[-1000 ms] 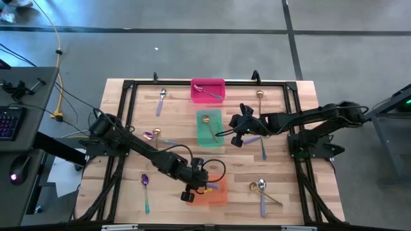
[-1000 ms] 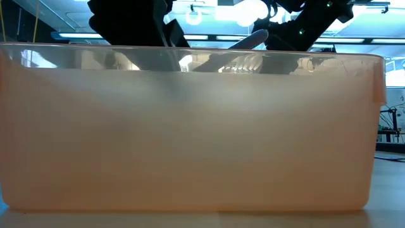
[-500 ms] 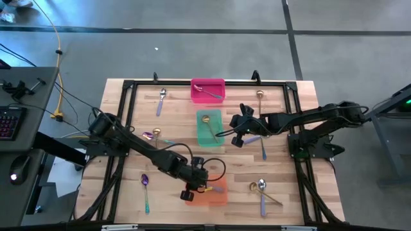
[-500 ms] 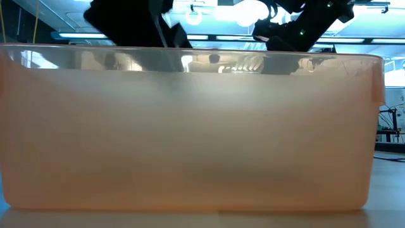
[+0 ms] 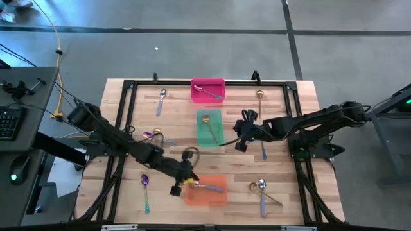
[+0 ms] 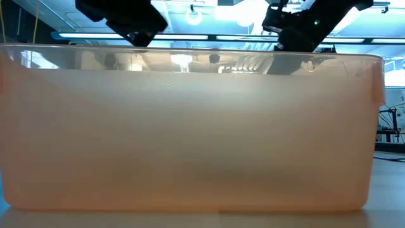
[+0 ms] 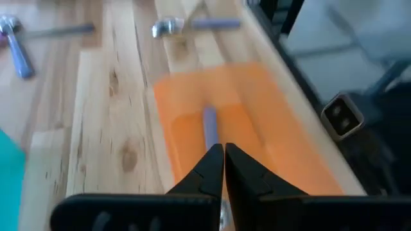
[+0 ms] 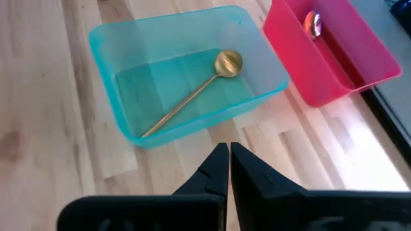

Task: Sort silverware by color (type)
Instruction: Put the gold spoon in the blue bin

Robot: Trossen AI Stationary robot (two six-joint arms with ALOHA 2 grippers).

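Lavender-handled utensil (image 7: pixel 210 126) in orange bin (image 7: pixel 282 151) | ahead of left gripper (image 7: pixel 223 154) | jaws closed, empty

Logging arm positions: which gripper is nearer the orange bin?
Left. The left gripper sits at the orange bin's edge; the right gripper is beside the green bin.

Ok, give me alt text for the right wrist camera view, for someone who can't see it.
A gold spoon lies diagonally in a teal bin on a wooden table, with a pink bin beside it holding a silver utensil. The right end effector, fingers shut, is over bare wood just short of the teal bin.
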